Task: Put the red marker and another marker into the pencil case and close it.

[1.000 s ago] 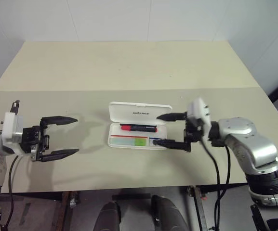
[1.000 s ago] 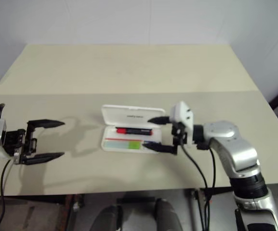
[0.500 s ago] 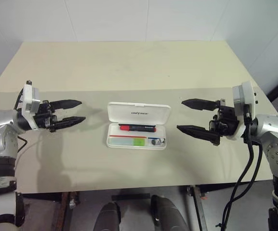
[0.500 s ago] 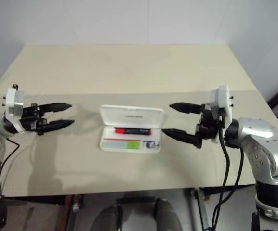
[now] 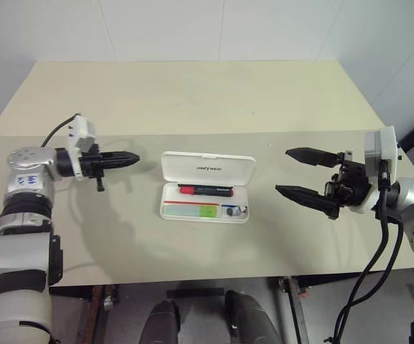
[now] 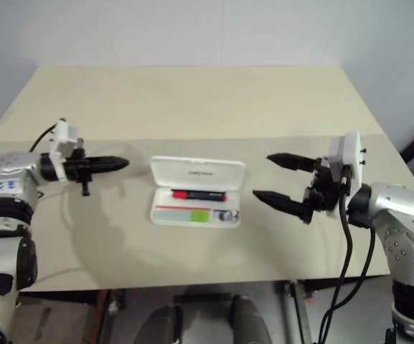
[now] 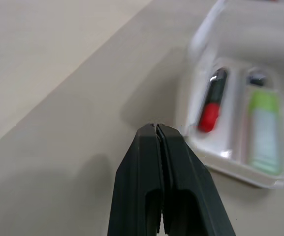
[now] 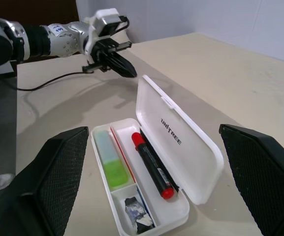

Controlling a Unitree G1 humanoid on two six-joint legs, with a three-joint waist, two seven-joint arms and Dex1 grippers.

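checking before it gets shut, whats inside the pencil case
The open pencil case holds the red marker, the green and pale-blue block and a small dark item; nothing looks covered.

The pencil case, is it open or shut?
Open. The pencil case has its lid standing up, and the red marker and green and pale-blue block lie uncovered inside.

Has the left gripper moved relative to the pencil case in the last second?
Yes. The left gripper moved toward the pencil case, now beside the open lid's end, fingers shut.
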